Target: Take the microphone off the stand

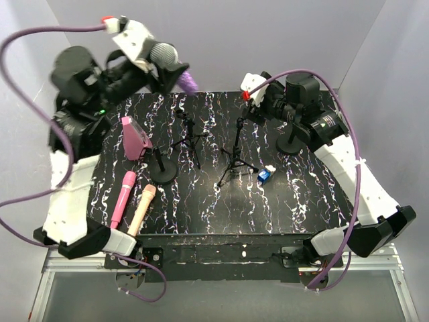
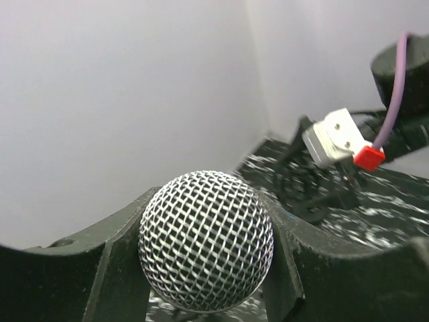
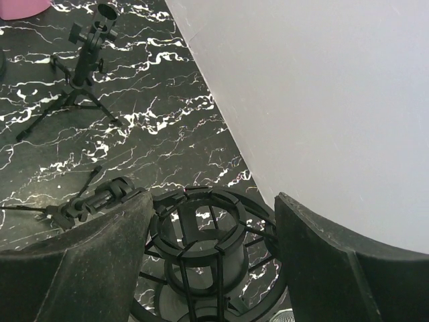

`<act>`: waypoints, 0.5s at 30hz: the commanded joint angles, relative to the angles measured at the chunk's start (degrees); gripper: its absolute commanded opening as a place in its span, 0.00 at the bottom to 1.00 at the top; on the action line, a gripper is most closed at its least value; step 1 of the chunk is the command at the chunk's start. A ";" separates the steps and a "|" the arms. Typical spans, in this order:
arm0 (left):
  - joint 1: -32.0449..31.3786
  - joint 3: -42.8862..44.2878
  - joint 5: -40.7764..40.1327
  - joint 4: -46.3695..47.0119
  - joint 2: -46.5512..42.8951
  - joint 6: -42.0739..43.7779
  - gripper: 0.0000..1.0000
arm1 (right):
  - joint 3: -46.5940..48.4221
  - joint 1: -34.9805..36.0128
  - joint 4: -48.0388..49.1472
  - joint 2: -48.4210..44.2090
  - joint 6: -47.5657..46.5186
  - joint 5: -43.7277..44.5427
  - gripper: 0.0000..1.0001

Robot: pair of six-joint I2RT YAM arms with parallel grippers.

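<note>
My left gripper (image 1: 164, 66) is shut on a microphone with a silver mesh head (image 1: 163, 54) and a purple handle (image 1: 188, 80). It holds it high above the back left of the table, clear of every stand. In the left wrist view the mesh head (image 2: 206, 241) sits tight between both fingers (image 2: 80, 282). My right gripper (image 1: 260, 104) is at the back right, closed around a black shock-mount stand (image 3: 208, 241). Its cage is empty, and its round base (image 1: 289, 144) rests on the table.
Two black tripod stands (image 1: 191, 137) (image 1: 236, 155) stand mid-table. A pink device beside a round-base stand (image 1: 136, 137) is at the left. A pink microphone (image 1: 123, 198) and a peach one (image 1: 142, 209) lie front left. A small blue object (image 1: 265, 176) lies right of centre.
</note>
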 commanded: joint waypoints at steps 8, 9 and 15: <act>0.20 10.44 -32.47 -27.19 -4.40 28.12 0.00 | 1.58 -0.29 -4.44 -4.36 2.60 -6.84 0.81; 0.20 8.86 -33.72 -29.38 -5.54 29.70 0.00 | 1.76 -0.29 -4.36 -4.62 2.78 -7.89 0.82; 0.20 -3.87 -56.98 -43.79 -9.94 32.00 0.00 | 4.13 0.50 -4.44 -5.77 2.86 -11.50 0.83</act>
